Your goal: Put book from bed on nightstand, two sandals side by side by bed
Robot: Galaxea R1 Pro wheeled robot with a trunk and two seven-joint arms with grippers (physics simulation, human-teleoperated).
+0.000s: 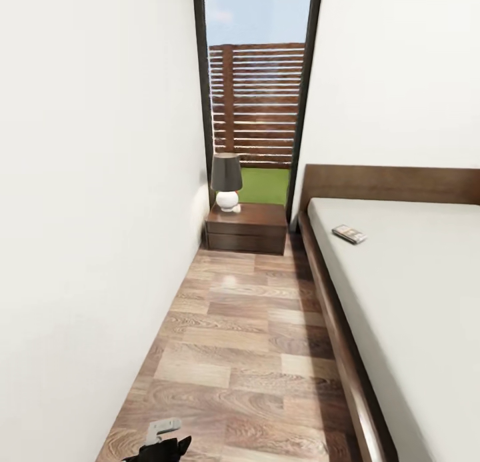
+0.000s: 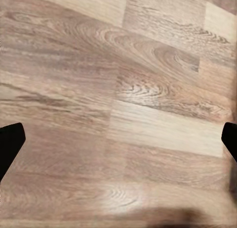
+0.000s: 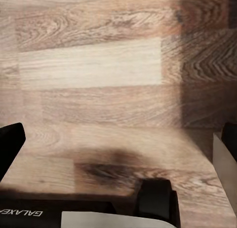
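Wood floor (image 2: 118, 90) under both open end effectors; "GALAXE" on robot base (image 3: 29, 213); book (image 1: 349, 233) on bed (image 1: 413, 302).

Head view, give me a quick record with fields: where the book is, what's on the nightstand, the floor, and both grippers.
book: lying flat on the bed, near the headboard
nightstand: at the far end of the aisle, beside the bed, a lamp standing on it
floor: wood planks between wall and bed
left gripper: open over the floor
right gripper: open over the floor
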